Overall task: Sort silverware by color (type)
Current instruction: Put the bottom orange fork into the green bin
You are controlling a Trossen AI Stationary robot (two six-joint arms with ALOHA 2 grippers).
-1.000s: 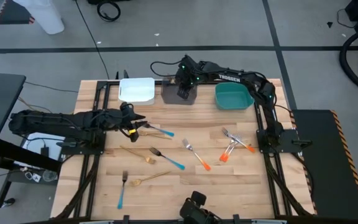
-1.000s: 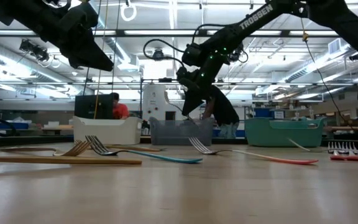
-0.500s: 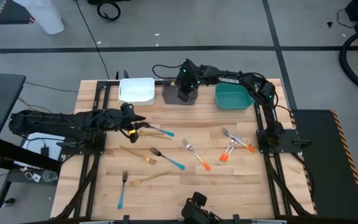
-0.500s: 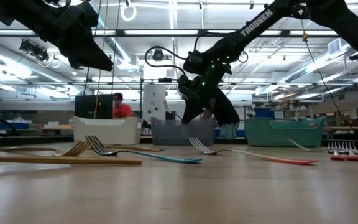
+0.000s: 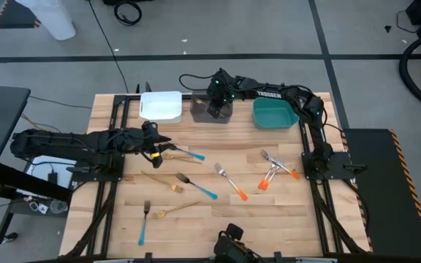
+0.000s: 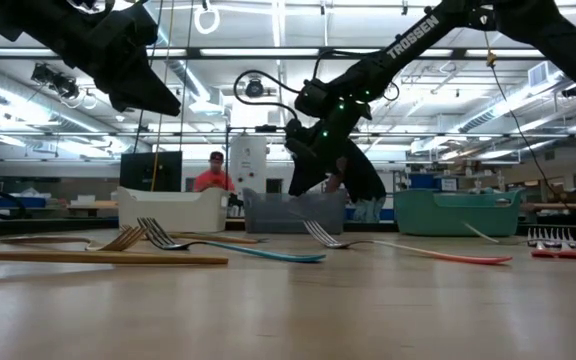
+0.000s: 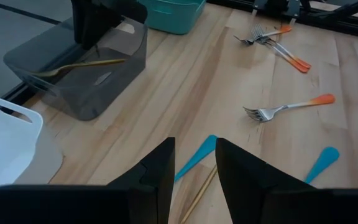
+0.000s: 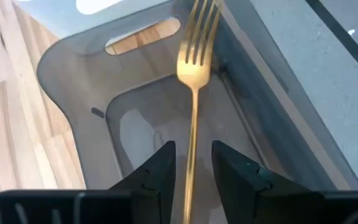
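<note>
The right gripper (image 5: 217, 109) hangs over the smoky, translucent grey bin (image 5: 198, 112) at the far edge of the table. Between its dark fingers (image 8: 160, 168), which stand slightly parted, runs the thin stem of an all-gold fork (image 8: 195, 106), tines pointing away from the wrist over the bin's rounded interior; whether the pads still pinch the stem cannot be told. In the left wrist view that fork (image 7: 82, 66) lies level inside the bin's glossy wall.

To one side of this gripper sits a white bin (image 5: 161, 104) with a handle slot, to the other a teal bin (image 5: 275, 113), both rounded rectangles of smooth plastic.

The left gripper (image 5: 161, 148) hovers well above the table's left part, its fingers (image 7: 157, 171) narrowly apart and holding nothing. Just ahead of it lie a blue-handled fork (image 5: 188, 154) and a slim gold utensil (image 7: 199, 195). Farther out lie an orange-handled fork (image 7: 288, 107) and three orange-handled forks (image 7: 277, 45) crossed together near the right arm's base. More blue-handled forks (image 5: 197, 186) and gold pieces (image 5: 174, 210) are scattered nearer the front.

The table (image 5: 283, 212) is pale planked wood with visible grain, framed by black rails. Beyond it is a workshop hall with strip lights, grey floor, and a person in red (image 6: 214, 177) behind the bins.
</note>
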